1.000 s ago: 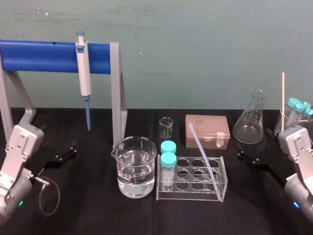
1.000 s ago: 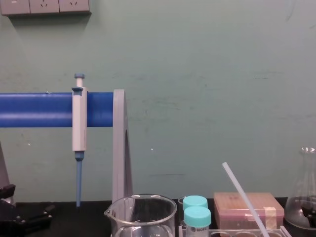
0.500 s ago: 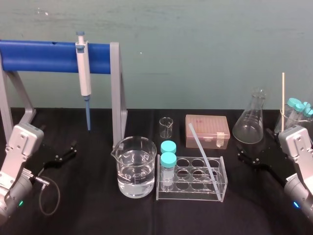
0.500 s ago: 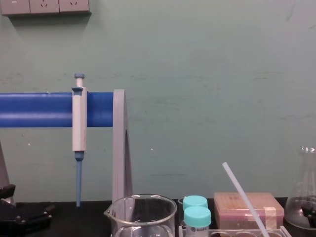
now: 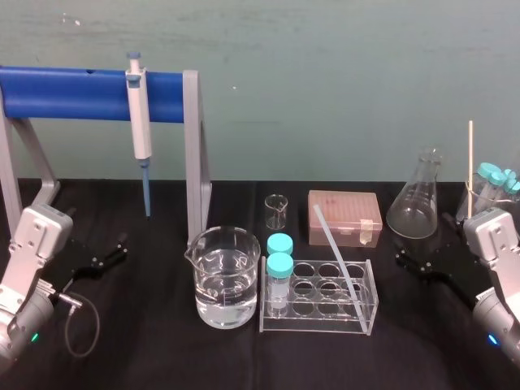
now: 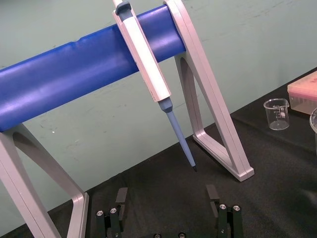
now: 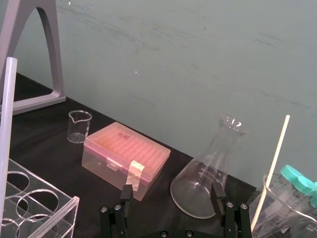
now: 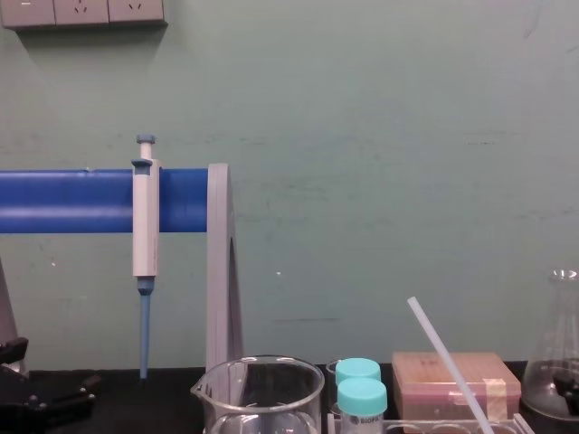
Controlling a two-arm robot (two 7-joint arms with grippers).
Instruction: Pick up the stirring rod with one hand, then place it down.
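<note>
The stirring rod (image 5: 332, 242) is a translucent whitish rod leaning in the clear test-tube rack (image 5: 367, 299), its top tilted to the back left. It also rises above the rack in the chest view (image 8: 445, 354) and the right wrist view (image 7: 6, 119). My right gripper (image 5: 413, 263) is low over the table to the right of the rack, apart from the rod. Its fingers stand open and empty in the right wrist view (image 7: 171, 197). My left gripper (image 5: 110, 253) rests at the far left, open and empty (image 6: 167, 196).
A water-filled beaker (image 5: 225, 276) and two teal-capped tubes (image 5: 279, 272) stand left of the rod. Behind are a small beaker (image 5: 276, 211), a pink tip box (image 5: 345, 217) and a conical flask (image 5: 414, 199). A pipette (image 5: 140, 122) hangs on the blue stand (image 5: 73, 93). A thin stick (image 5: 470, 166) stands with capped tubes far right.
My right gripper is in the same place as before. The rod, the glassware and the left arm have not moved.
</note>
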